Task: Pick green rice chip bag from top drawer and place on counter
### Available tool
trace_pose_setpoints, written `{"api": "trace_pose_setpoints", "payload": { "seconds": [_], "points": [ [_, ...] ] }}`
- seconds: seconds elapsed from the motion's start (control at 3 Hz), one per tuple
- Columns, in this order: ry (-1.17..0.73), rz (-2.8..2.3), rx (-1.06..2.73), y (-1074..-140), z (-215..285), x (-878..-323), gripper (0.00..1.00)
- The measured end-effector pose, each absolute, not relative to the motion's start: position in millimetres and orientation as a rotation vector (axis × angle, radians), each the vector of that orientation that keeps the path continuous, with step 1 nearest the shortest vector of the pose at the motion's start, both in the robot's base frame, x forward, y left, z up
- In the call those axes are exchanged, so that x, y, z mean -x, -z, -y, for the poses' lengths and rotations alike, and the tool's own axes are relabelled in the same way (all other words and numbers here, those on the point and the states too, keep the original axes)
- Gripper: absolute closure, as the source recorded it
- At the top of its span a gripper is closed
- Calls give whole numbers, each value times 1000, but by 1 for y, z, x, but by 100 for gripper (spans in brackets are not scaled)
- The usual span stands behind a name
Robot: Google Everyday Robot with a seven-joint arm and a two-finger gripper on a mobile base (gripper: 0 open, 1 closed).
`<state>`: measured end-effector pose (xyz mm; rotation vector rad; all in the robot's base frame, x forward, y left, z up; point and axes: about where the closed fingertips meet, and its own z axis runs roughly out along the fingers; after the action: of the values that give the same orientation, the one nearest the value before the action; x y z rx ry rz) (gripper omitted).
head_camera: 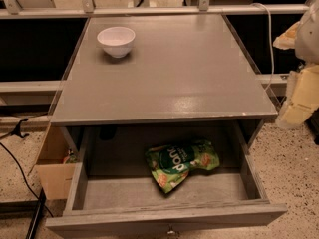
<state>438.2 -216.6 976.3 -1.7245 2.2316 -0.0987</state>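
The green rice chip bag (182, 164) lies crinkled on the floor of the open top drawer (164, 216), a little right of its middle, towards the back. The drawer is pulled fully out below the grey counter (174, 78). My gripper (299, 91), pale and yellowish, is at the far right edge of the view, beside the counter's right side, well apart from the bag and higher than it. Nothing shows in its grasp.
A white bowl (115, 40) stands on the counter's back left part. A tan cardboard box (52, 169) sits on the floor left of the drawer. Black cables (15, 158) run over the speckled floor at left. A metal rail (149, 10) crosses behind the counter.
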Motion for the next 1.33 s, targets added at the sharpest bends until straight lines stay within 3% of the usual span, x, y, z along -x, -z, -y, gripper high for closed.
{"api": "trace_pose_setpoints", "payload": {
  "seconds": [1.33],
  "points": [
    [22, -2268, 1597, -932, 195, -419, 0]
  ]
}}
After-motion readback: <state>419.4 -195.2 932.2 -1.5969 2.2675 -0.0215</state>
